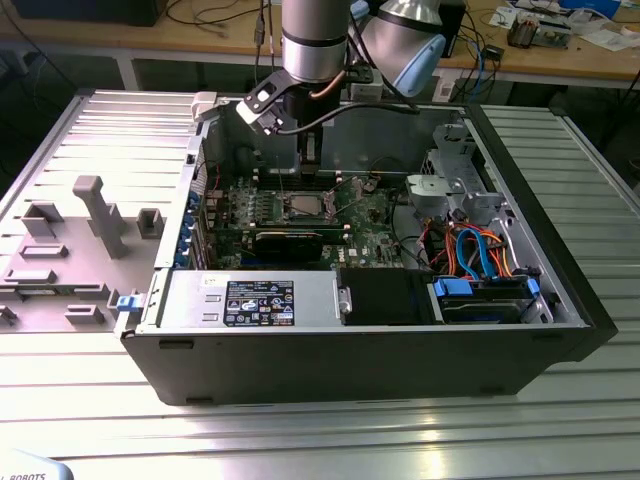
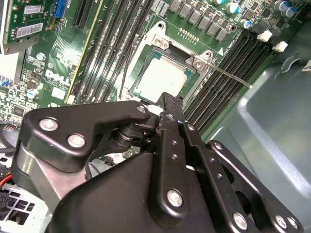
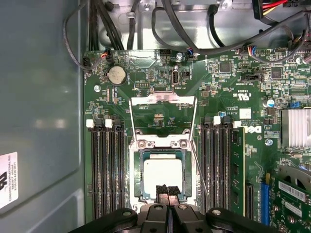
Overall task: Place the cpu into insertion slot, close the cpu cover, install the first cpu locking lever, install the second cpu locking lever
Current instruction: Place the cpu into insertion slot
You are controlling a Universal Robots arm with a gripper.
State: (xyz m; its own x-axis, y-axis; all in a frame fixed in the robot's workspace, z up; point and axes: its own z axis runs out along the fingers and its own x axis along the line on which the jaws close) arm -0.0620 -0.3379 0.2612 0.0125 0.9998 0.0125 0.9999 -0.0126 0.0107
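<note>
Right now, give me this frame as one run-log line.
cpu seated in insertion slot | cpu cover open | gripper shut over cpu

You're working on a silvery metal table [image 1: 300, 440] built of long ribbed slats, which spreads across the near side of the exterior view. Light from above lies in soft bright patches [image 1: 440, 415] on its nearest slats. On the exterior view's left, grey blocks and an upright grey post [image 1: 92, 205] stand on the slatted surface. Along the far side runs a light-brown wooden bench [image 1: 590, 62] on a white leg [image 1: 126, 70], with dark space beneath it. Loose cables [image 1: 215, 14] trail over its top, and papers and small devices [image 1: 550, 22] crowd its far right end.
</note>
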